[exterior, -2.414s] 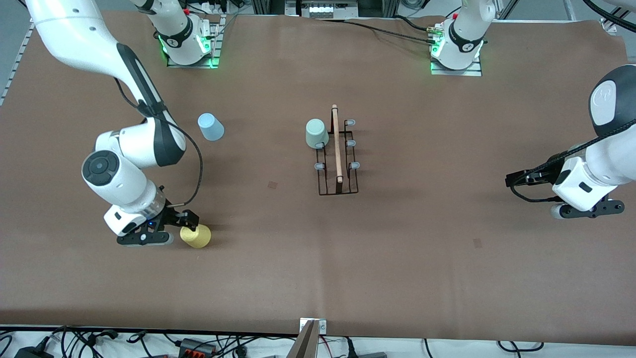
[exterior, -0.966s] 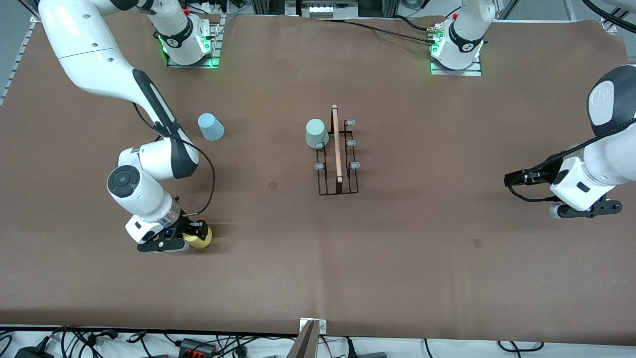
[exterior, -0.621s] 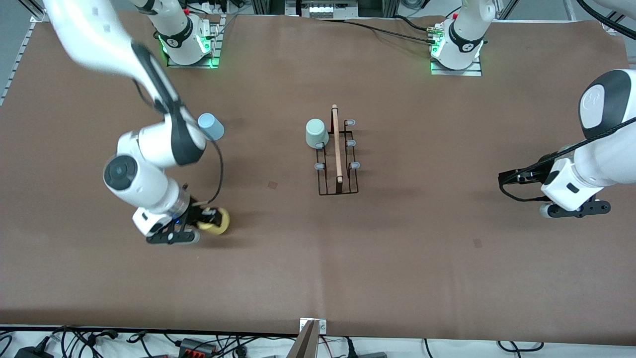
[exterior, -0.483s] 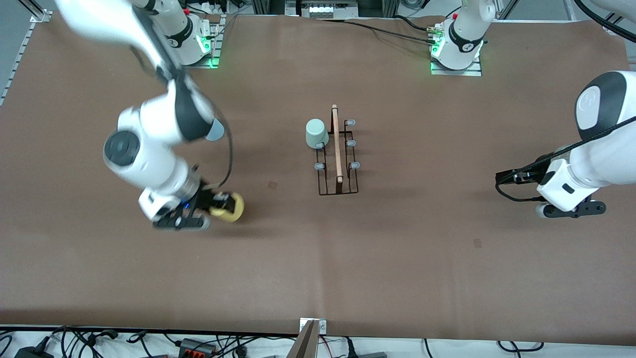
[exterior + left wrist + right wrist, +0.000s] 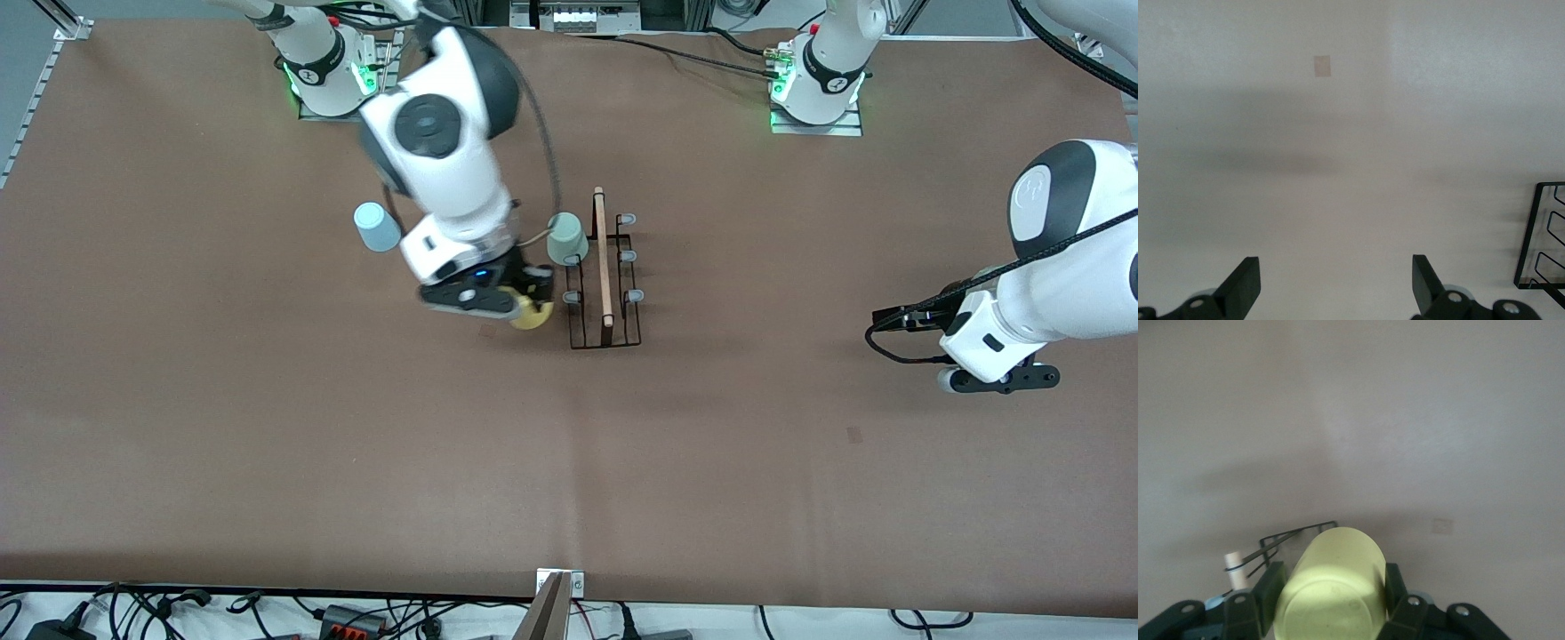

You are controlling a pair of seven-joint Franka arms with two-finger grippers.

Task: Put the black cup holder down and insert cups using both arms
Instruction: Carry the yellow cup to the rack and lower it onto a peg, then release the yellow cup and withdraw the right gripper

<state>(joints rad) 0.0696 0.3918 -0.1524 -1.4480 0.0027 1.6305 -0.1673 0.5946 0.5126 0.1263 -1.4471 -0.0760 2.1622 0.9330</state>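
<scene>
From the front we see our right gripper (image 5: 526, 307) clamped on the small yellow plastic cup (image 5: 532, 315), just beside the thin black wire cup holder (image 5: 605, 293) with its wooden rod handle, and the free prongs lie just past its fingertips. Our right wrist view shows the cup pinched between both fingers, its long axis pointing out from them, the holder's corner just ahead. In our left wrist view the left gripper (image 5: 1333, 288) waits spread wide and empty, the holder well apart.

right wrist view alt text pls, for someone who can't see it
The right gripper is shut on the yellow cup, seen end-on between its black fingers, above the plain brown table. A corner of the black cup holder and the end of its wooden handle show beside the cup.
</scene>
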